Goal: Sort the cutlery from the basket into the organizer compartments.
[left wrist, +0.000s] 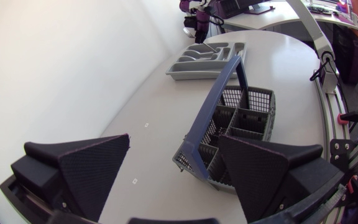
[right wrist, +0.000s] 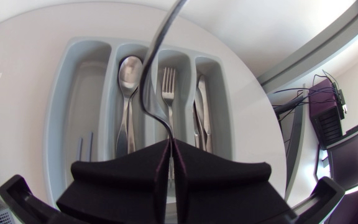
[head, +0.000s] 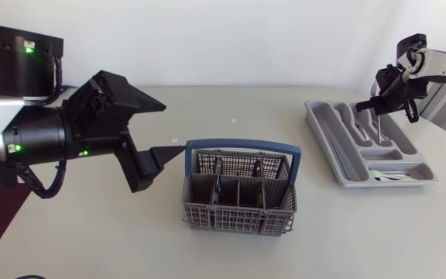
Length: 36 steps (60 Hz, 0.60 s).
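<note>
Tightly in right gripper (right wrist: 169, 144): cutlery piece (right wrist: 145, 90)

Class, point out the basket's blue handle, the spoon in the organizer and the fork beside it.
Basket handle (head: 242, 142): head view, middle of its top bar.
Spoon (right wrist: 130, 70): right wrist view, on its bowl.
Fork (right wrist: 169, 79): right wrist view, on its tines.

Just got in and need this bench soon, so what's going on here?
The right gripper is shut on a piece of cutlery, holding it over the organizer. The organizer already has a spoon, a fork and knives in separate compartments. The left gripper is open beside the basket, holding nothing. What remains in the basket is hard to make out.
</note>
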Tool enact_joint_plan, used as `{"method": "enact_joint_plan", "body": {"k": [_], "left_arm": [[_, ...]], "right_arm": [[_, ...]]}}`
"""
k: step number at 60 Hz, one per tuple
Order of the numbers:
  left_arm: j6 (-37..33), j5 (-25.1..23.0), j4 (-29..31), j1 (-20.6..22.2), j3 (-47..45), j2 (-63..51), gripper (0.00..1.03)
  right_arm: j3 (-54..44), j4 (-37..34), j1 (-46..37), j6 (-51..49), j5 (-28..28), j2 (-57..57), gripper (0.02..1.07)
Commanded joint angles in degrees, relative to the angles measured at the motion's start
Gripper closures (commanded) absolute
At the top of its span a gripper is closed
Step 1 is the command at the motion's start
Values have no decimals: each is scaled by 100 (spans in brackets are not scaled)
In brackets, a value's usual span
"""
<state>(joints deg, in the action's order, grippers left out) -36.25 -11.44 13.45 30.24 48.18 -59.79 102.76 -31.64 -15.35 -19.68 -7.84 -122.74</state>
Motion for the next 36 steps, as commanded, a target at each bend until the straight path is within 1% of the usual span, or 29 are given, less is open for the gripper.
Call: {"method": "enact_joint_plan", "body": {"k": [1,20,36], "left_arm": [[-163,46,-53,-18,-204,161,4],[-189,81,-45,-9,-310,284,4],[-189,213,-36,140,-301,292,4]], "right_arm": [[236,-79,85,149,-87,-286,101],[754,-123,41,237,-254,-1042,101],[1255,-115,-47,281,-429,-1657,101]]}}
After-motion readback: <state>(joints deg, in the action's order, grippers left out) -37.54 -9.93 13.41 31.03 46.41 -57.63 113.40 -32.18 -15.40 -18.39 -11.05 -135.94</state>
